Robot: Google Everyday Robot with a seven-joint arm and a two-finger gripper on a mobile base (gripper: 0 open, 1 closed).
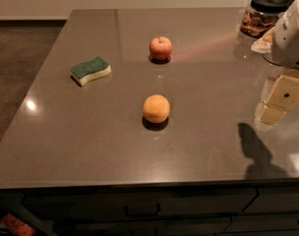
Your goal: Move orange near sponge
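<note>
The orange [156,108] is a smooth, round, pale-orange fruit standing near the middle of the grey-brown countertop [90,132]. The sponge [90,70] has a dark green top over a pale yellow body and lies to the far left of the orange, well apart from it. My gripper [280,102] hangs above the counter at the right edge of the view, below the white arm [292,33]. It is far to the right of the orange and holds nothing that I can see.
A red apple [161,47] with a stem stands behind the orange. A glass jar with a black lid [264,14] stands at the back right beside the arm. The counter's front edge runs along the bottom, with dark drawers [139,208] below. Floor lies to the left.
</note>
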